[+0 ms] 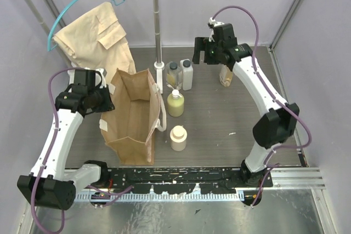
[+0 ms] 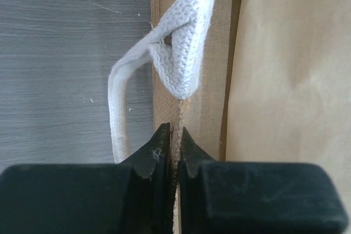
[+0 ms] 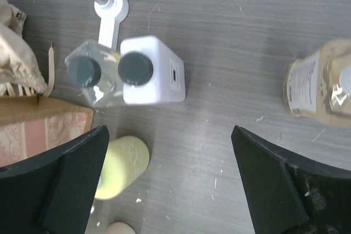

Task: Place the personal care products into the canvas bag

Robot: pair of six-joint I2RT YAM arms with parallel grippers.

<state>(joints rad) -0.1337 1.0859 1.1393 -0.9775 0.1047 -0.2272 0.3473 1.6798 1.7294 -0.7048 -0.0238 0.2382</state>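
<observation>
five small plastic care bottles stand outside, right of the tan upright canvas bag, whose rim the left gripper clamps while the right gripper hangs wide apart; a slipping pinch could let the bag sag or topple.

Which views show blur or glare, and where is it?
Left wrist: the strap handle is sharp, the left gripper closed on the canvas bag slightly soft. Right wrist: glare on the clear bottle and amber bottle. Top external: even light, soft shadows.

Bright, even, diffuse light with faint soft shadows; wrist views slightly softer than overhead
</observation>
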